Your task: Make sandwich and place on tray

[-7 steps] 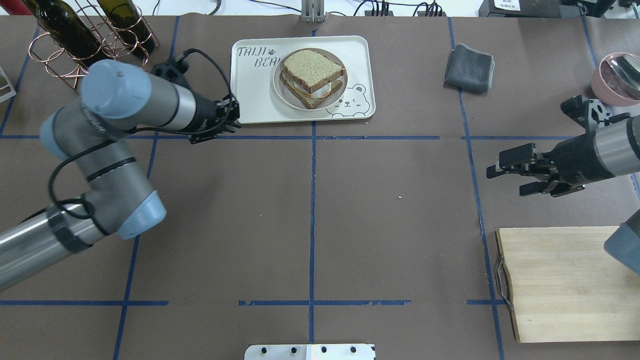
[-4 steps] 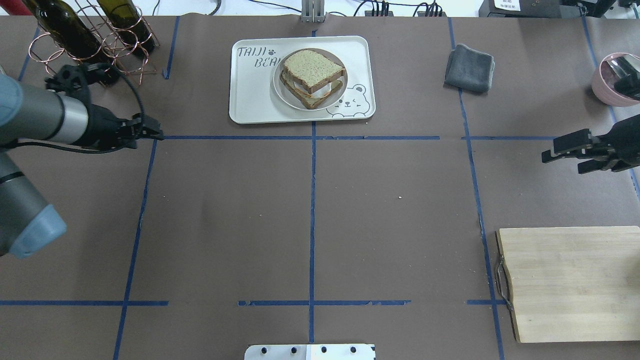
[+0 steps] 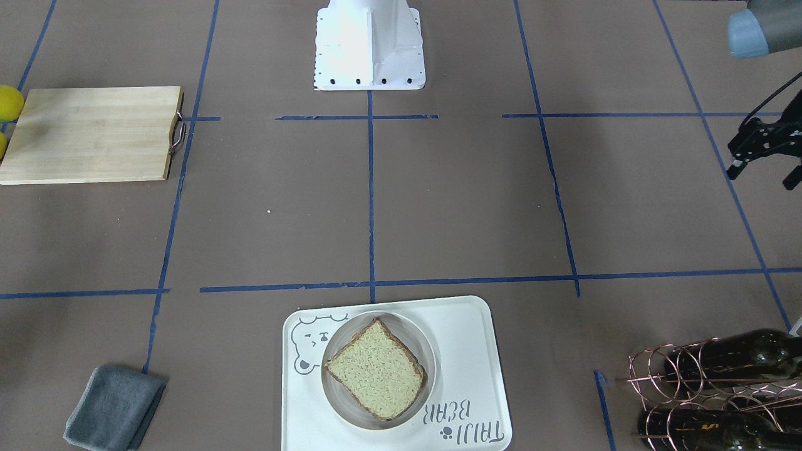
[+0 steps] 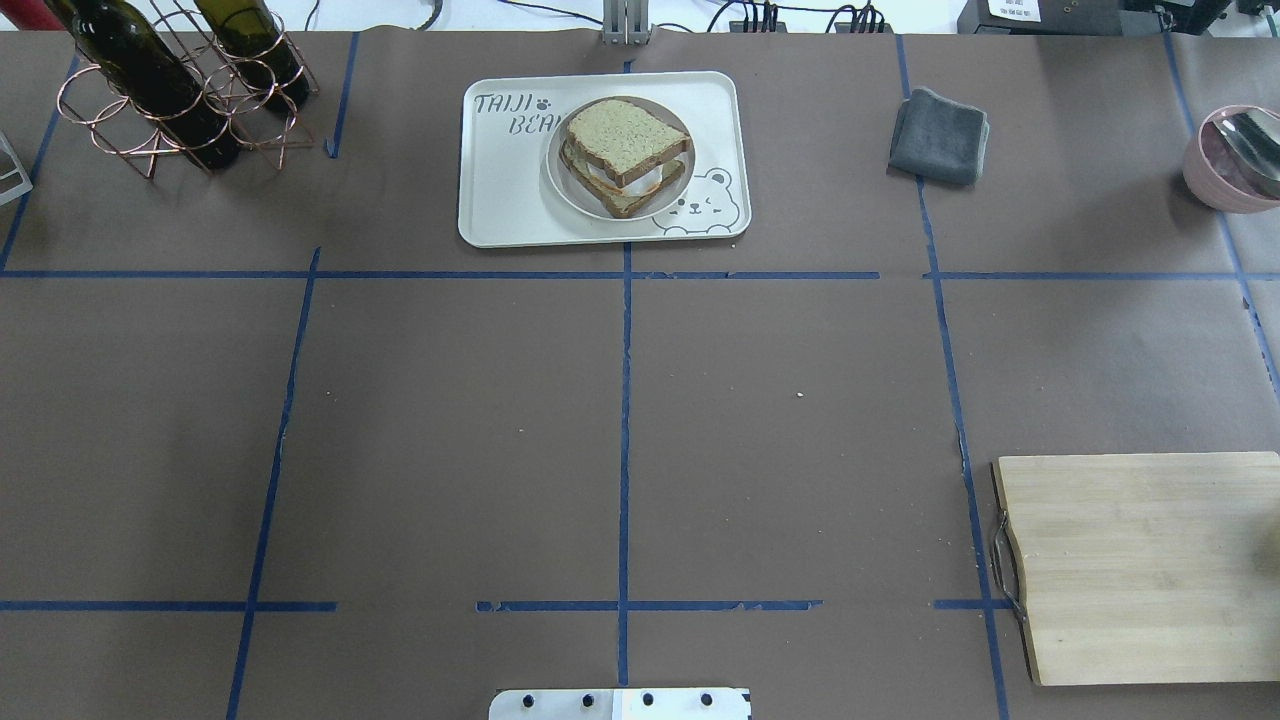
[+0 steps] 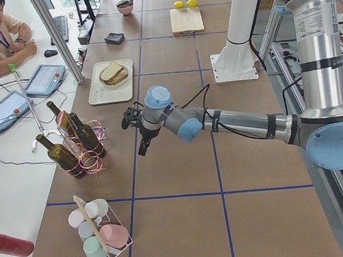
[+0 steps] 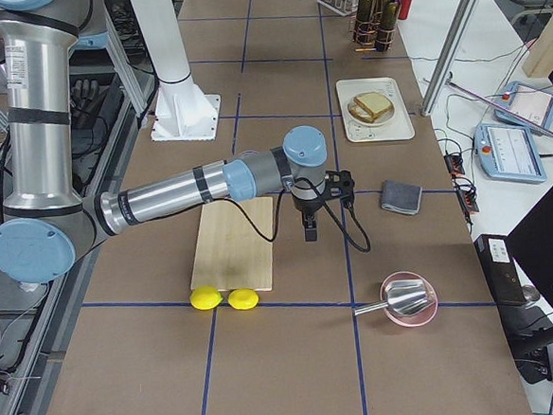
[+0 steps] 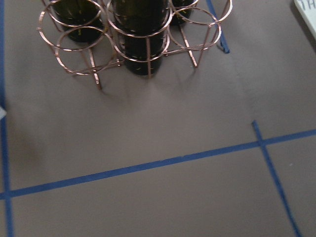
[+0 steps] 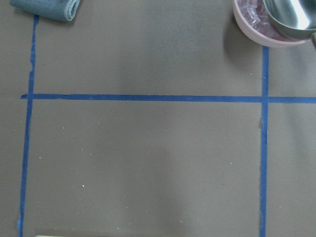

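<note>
Withdrawn from the overhead view since before — left gripper [image 3: 760,169] and right gripper [image 6: 309,226]; opening cannot be told. Sandwich [image 4: 626,155] sits on tray [image 4: 500,190]

Left gripper [image 3: 761,164] runs off the front view's edge, jaws unreadable; right gripper [image 6: 309,229], out of frame, tells us nothing either.

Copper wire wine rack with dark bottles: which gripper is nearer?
Left. The left gripper hangs beside the copper wine rack; the right gripper is far away, by the wooden cutting board.
</note>
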`<control>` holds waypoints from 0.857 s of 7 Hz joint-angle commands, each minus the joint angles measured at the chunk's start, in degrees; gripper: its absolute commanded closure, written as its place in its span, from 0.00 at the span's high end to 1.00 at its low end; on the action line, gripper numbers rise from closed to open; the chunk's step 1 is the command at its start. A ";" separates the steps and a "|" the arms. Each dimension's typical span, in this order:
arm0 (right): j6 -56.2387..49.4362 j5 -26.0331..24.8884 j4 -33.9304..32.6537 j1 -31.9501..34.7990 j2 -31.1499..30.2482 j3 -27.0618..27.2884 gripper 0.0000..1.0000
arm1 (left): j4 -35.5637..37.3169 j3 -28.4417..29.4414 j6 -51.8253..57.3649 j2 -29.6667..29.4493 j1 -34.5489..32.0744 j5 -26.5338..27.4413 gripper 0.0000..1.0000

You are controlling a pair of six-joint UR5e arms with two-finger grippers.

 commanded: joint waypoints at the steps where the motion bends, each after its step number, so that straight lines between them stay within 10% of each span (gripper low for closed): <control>1: -9.99 -0.01 -8.34 4.33 0.64 -0.35 1.00 | 24.26 0.91 23.49 -2.05 -13.75 -3.84 1.00; 6: -9.22 1.65 -8.18 3.89 -0.15 -0.44 1.00 | 31.42 -0.41 25.08 0.57 -14.25 -9.76 1.00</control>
